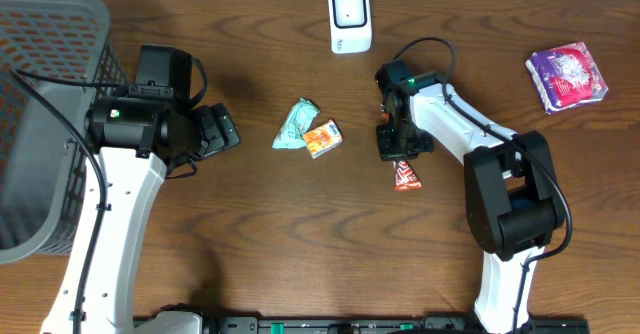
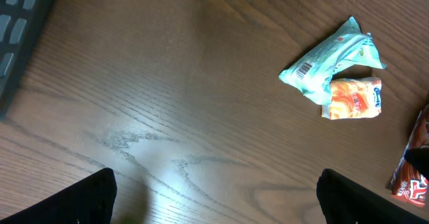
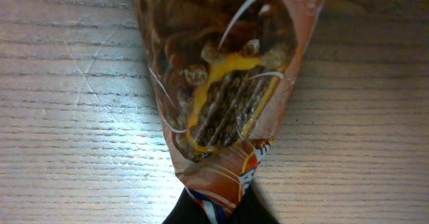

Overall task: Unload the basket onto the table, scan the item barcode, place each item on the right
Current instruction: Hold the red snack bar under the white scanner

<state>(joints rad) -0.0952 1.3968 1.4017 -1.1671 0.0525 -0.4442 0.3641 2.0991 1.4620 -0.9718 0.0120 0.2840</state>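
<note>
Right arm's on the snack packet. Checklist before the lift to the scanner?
1. right gripper shut on the red snack packet: ok.
2. Grip secure: cannot tell; only the middle is pinched.
3. Barcode located on the packet: cannot tell; none shows.
4. Way to the scanner free: ok; nothing lies between in the overhead view.
5. left gripper open, well apart: ok.
6. green packet and orange packet away from the lift: ok.

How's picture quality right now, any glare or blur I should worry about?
Overhead: sharp, evenly lit. Left wrist: pale glare patch on the table, green packet clear. Right wrist: red snack packet fills the frame up close, sheen on the wood left of it.
</note>
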